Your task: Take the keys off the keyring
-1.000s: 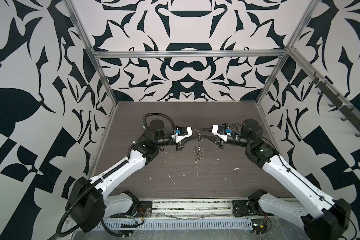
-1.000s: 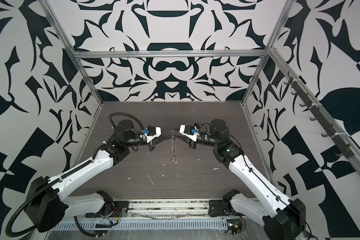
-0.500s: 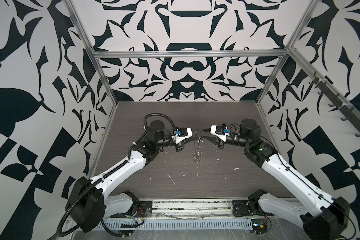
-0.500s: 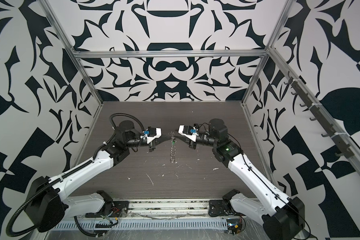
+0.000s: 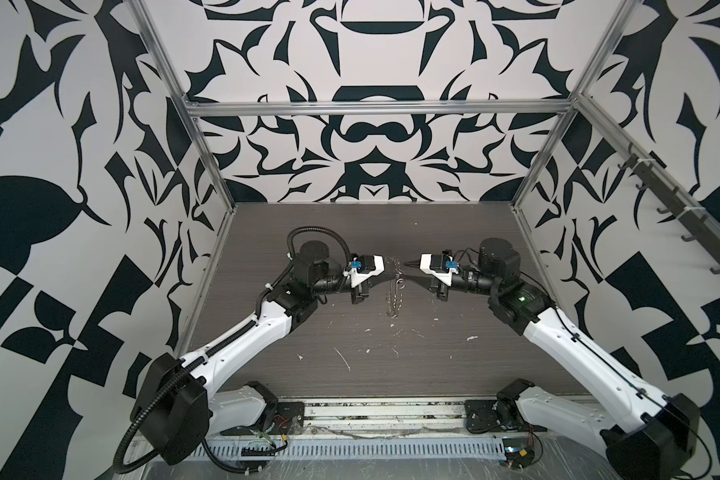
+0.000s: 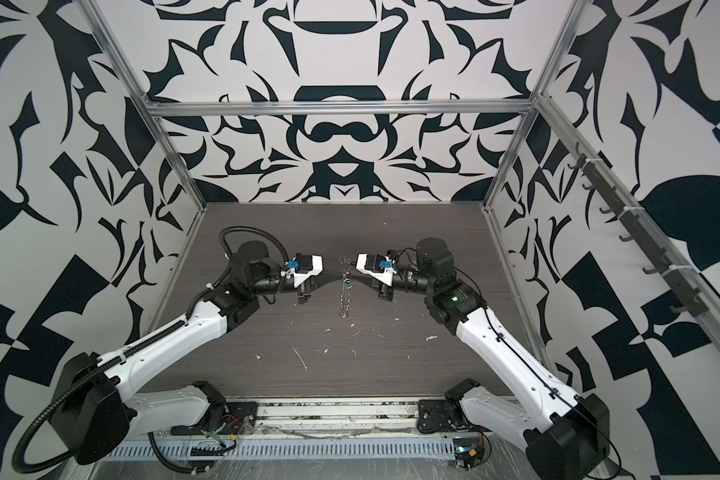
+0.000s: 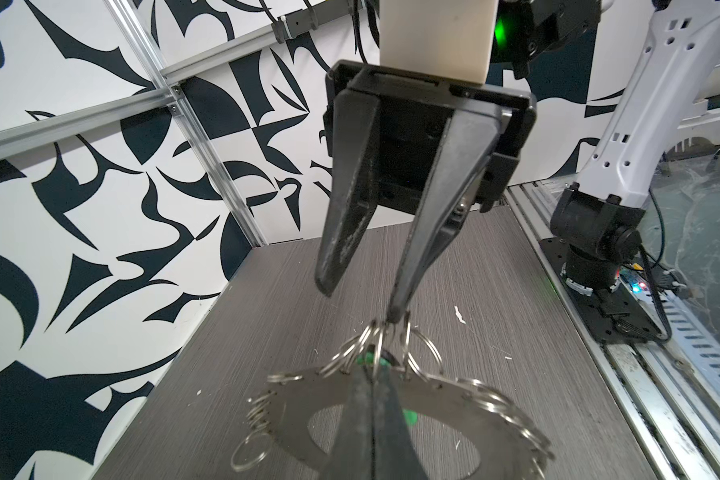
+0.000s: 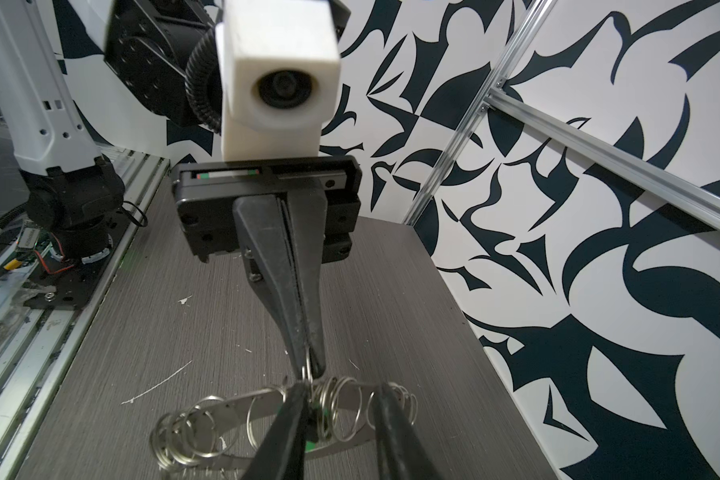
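Two robot arms meet tip to tip over a dark wood-grain table (image 5: 350,232). The keyring (image 7: 437,397), a flat grey metal disc fringed with silver wire loops (image 8: 335,397), hangs edge-on between them in both top views. My left gripper (image 8: 308,368) is clamped fully shut on one wire loop at the keyring's upper rim and carries the whole disc. My right gripper (image 7: 362,299) faces it from the other side of the keyring, its jaws partly apart and holding nothing. One fingertip (image 7: 396,309) is pressed into the bunch of loops at that same spot on the rim, and the other hangs free just beside it. The green key (image 7: 366,360), a small bright plastic block, sits on the keyring right at the pinch point, mostly hidden behind the left fingers (image 7: 358,424) and the loops. Compared with a second ago, almost nothing has changed: both arms, the jaw gaps and the hanging keyring are where they were. I read that as the prying step stalling rather than advancing, since the green key is still threaded on. I think the right fingertip must spread a coil or close on the green key before anything comes free. The keyring's lower edge hangs clear of the table.
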